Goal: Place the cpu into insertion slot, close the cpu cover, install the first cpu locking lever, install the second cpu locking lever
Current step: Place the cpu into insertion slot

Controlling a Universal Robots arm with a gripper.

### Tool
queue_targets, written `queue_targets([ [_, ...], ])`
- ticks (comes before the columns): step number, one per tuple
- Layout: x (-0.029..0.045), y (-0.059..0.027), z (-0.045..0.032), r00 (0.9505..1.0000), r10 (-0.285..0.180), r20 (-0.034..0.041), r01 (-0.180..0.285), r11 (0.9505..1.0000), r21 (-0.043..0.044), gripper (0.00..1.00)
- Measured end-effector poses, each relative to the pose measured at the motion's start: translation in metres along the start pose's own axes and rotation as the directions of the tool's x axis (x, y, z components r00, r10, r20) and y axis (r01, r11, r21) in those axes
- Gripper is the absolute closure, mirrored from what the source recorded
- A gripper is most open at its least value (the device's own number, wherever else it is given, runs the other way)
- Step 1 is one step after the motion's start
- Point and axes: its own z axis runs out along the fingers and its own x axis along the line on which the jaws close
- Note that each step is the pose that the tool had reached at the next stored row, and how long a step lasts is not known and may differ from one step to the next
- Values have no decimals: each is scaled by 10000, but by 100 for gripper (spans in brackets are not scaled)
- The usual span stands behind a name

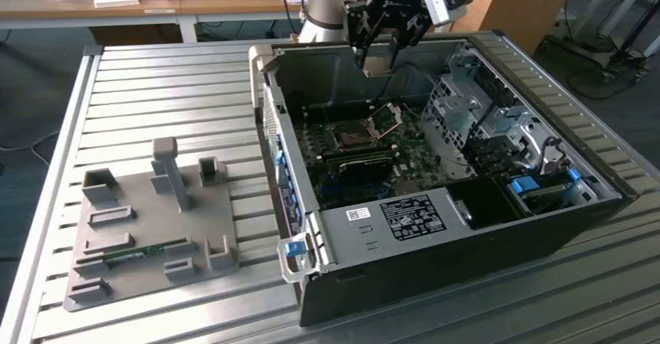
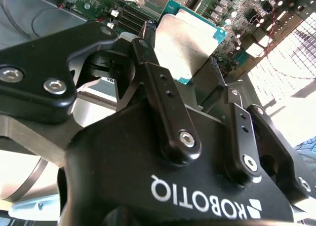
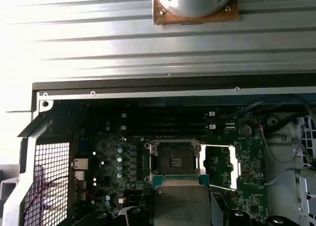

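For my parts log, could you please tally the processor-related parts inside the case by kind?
cpu, held between the fingers: 1
cpu cover, raised open: 1
socket, empty: 1
Total: 3

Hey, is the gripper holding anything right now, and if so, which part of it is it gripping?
Yes. The gripper holds the cpu, pinched between its fingers by two opposite side edges, with the silvery top left bare.

Exterior view overlooks the computer case; both wrist views share its motherboard.
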Motion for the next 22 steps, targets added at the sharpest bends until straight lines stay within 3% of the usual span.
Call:
queue_targets([
  [22,-1,-5,49,10000,0,-1,0,10000,2,46],
])
